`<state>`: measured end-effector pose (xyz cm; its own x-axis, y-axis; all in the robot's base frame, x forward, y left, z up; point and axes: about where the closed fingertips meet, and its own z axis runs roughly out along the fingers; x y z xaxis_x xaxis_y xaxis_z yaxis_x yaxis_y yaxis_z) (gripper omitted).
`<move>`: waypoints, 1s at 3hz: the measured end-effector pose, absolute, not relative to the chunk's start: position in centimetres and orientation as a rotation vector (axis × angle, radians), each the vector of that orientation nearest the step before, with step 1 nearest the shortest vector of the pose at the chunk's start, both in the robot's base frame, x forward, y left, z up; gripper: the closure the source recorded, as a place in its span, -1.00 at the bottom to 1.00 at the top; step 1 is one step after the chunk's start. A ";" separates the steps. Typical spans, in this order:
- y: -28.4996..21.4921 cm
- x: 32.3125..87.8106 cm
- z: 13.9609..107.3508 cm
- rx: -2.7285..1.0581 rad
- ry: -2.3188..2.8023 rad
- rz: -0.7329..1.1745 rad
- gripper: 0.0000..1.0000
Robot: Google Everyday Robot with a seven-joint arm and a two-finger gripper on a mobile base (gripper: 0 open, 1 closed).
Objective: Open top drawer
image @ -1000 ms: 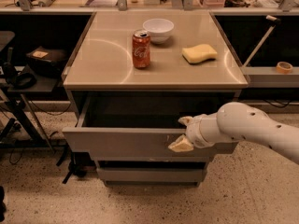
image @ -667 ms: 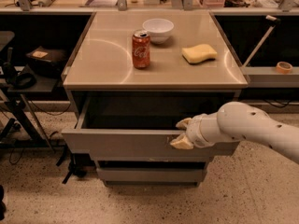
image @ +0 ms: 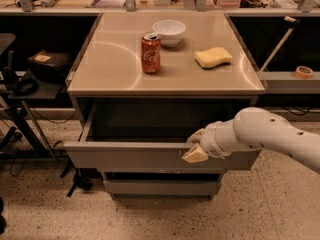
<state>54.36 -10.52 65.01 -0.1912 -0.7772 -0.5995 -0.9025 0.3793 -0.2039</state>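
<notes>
The top drawer was already pulled well out, and the task looked nearly finished.

Nearest to the camera, the wide grey flat-fronted top drawer (image: 130,156) stood far out from under the beige square table (image: 115,71), its dark inside open to view. The cream two-finger gripper (image: 196,146) sat on the upper edge of the drawer front, right of centre; whether it pinched the edge, I could not tell. Only a last short pull seemed left. Below the drawer a narrower grey drawer front (image: 161,186) was closed. Farther, on the table, stood a red soda can (image: 150,53), a yellow sponge (image: 213,57) and a white bowl (image: 169,32); nothing blocked the drawer.
</notes>
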 end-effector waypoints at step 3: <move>-12.1 53.8 65.4 -1.479 2.041 -0.021 1.00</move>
<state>53.80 -12.14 65.39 -0.1887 -0.8664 -0.4623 -0.8566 0.3754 -0.3539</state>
